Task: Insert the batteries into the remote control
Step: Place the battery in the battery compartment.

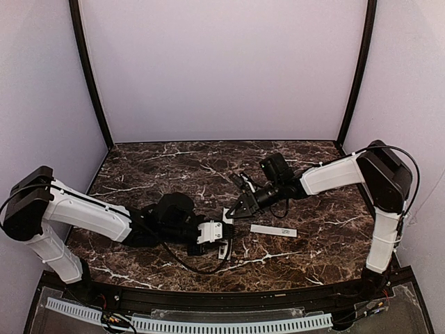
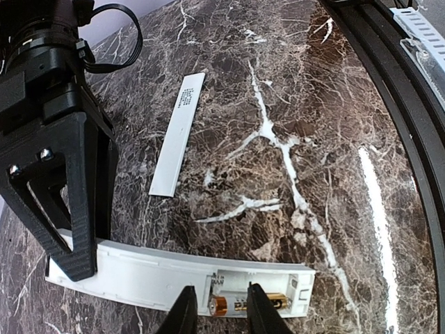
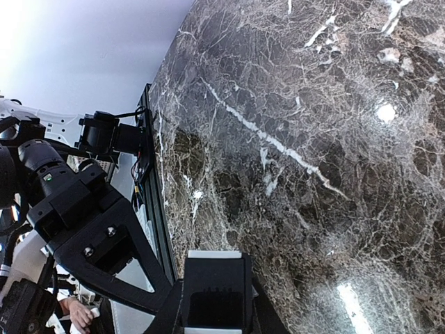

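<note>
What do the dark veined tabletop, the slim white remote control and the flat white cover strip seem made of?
The dark veined tabletop looks like polished marble or marble-print laminate: white veins, bright glare spots. The slim white remote control is probably moulded plastic, smooth and satin. The flat white cover strip looks like matching plastic, matte with small print.

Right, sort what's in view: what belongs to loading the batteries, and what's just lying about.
Job: remote control, held by the right claw; battery in its open compartment; left claw over it.
Lying about: flat white cover strip, apart from the remote, on the table.
</note>
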Robot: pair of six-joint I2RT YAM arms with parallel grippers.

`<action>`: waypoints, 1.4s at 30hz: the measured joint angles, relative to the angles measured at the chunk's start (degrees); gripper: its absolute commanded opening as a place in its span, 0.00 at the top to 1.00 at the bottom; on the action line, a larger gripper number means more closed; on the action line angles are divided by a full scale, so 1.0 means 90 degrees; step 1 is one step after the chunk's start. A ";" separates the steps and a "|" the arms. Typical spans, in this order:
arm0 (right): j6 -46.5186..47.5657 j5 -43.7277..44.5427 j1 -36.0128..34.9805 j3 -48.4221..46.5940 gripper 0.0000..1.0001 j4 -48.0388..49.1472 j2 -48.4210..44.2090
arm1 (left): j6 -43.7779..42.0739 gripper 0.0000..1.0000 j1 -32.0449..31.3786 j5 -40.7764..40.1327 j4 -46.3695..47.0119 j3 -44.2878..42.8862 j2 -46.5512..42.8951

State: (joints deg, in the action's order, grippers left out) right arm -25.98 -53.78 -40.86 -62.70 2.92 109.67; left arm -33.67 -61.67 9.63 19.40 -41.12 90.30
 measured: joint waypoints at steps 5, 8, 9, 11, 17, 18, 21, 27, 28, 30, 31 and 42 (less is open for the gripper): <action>0.0029 0.0000 -0.0010 -0.0015 1.00 -0.0019 0.0000 | -0.0034 0.78 0.0000 -0.0005 -0.0005 -0.0022 0.0051; 0.0046 0.0000 -0.0010 -0.0032 1.00 -0.0029 0.0000 | -0.0056 0.79 0.0000 -0.0022 -0.0010 -0.0024 0.0087; 0.0051 0.0000 -0.0010 -0.0034 1.00 -0.0029 0.0000 | -0.0068 0.79 0.0000 -0.0027 -0.0019 -0.0024 0.0097; 0.0053 0.0000 -0.0010 -0.0034 1.00 -0.0041 0.0000 | -0.0075 0.79 0.0000 -0.0046 -0.0039 -0.0024 0.0119; 0.0066 0.0000 -0.0010 -0.0034 1.00 -0.0051 0.0000 | -0.0109 0.82 0.0000 -0.0078 -0.0102 -0.0024 0.0180; 0.0073 0.0002 -0.0010 -0.0034 1.00 -0.0066 0.0000 | -0.0117 0.82 0.0000 -0.0085 -0.0102 -0.0024 0.0192; 0.0087 0.0002 -0.0012 -0.0034 1.00 -0.0121 0.0000 | -0.0126 0.82 0.0000 -0.0097 -0.0104 -0.0024 0.0221; 0.0129 0.0012 -0.0015 -0.0034 1.00 -0.0192 0.0002 | -0.0124 0.82 0.0000 -0.0095 -0.0104 -0.0024 0.0279; 0.0143 0.0017 -0.0015 -0.0034 1.00 -0.0206 0.0002 | -0.0124 0.83 0.0000 -0.0097 -0.0112 -0.0024 0.0291; 0.0155 0.0027 -0.0015 -0.0034 1.00 -0.0226 0.0005 | -0.0124 0.83 0.0000 -0.0102 -0.0117 -0.0024 0.0311; 0.0163 0.0029 -0.0015 -0.0034 1.00 -0.0236 0.0005 | -0.0124 0.83 0.0000 -0.0104 -0.0119 -0.0024 0.0313; 0.0168 0.0051 -0.0015 -0.0034 1.00 -0.0236 0.0005 | -0.0124 0.82 0.0000 -0.0192 -0.0284 -0.0090 0.0335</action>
State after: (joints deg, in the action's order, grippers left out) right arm -24.47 -53.32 -40.99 -63.00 0.80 109.71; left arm -34.79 -61.67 7.90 16.84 -41.93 93.32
